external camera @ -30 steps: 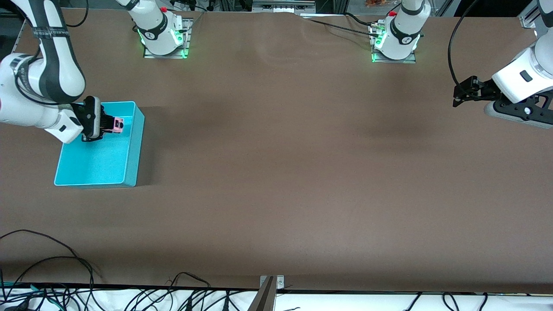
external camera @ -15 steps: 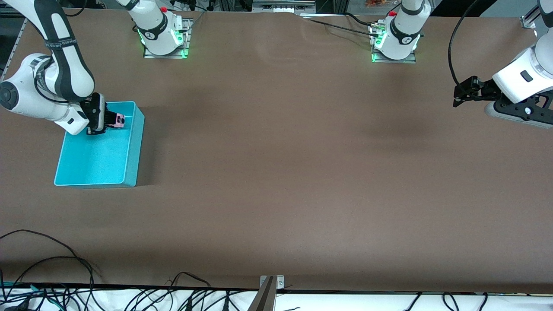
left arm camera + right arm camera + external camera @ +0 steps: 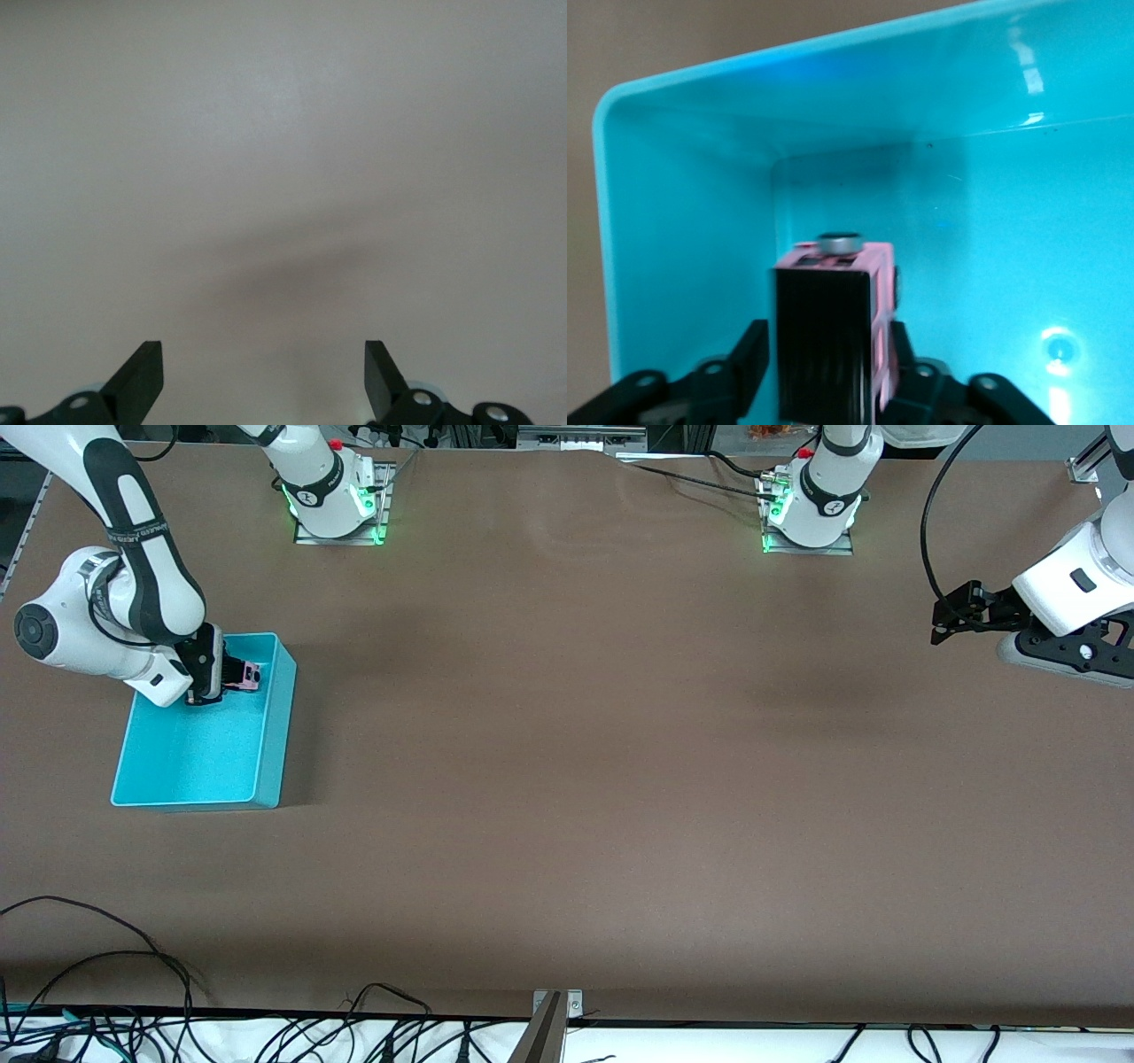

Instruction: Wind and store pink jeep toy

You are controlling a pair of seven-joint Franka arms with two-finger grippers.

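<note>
The pink jeep toy [image 3: 247, 677] with its black roof panel sits between the fingers of my right gripper [image 3: 236, 677], which is opening. The jeep is low inside the turquoise bin [image 3: 275, 726], at the bin's end farther from the front camera. In the right wrist view the jeep [image 3: 833, 336] shows between the two fingers of the right gripper [image 3: 828, 359], close to a corner of the bin's wall [image 3: 682, 221]. My left gripper [image 3: 937, 625] waits open and empty over the table at the left arm's end. The left wrist view shows the left gripper [image 3: 264, 376] over bare table only.
The brown table [image 3: 567, 779] stretches wide between the two arms. Both arm bases [image 3: 332, 505] stand along its edge farthest from the front camera. Loose black cables [image 3: 133, 974] lie along the edge nearest that camera.
My right arm has lowered the jeep deeper into the bin, and its elbow has swung toward the bin. The left arm has hardly moved.
</note>
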